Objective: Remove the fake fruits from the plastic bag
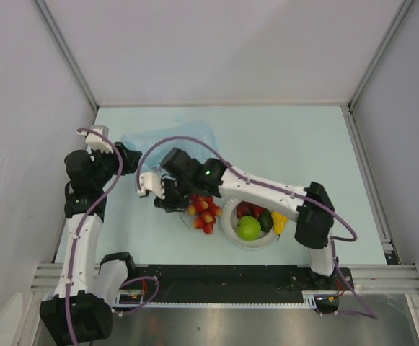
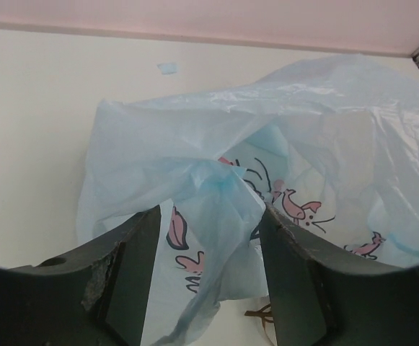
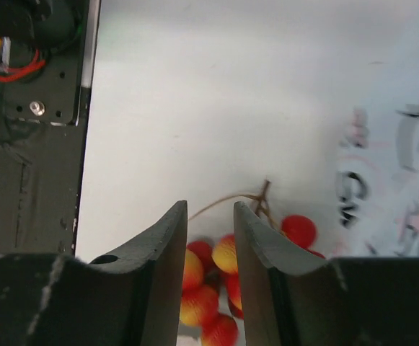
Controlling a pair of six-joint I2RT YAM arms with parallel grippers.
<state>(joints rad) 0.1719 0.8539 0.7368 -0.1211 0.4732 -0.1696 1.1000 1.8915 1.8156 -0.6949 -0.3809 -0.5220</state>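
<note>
The right arm hides part of the plastic bag from above.

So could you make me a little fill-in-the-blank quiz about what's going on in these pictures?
1. The left gripper is open near a fold of the light-blue plastic ____.
2. The round white plate holds several fruits; the most visible is a bright ____ apple.
3. The right gripper hangs directly above a bunch of red ____.
4. That bunch lies on the table just to the ____ of the plate in the top view.

Missing words: bag; green; grapes; left
</note>
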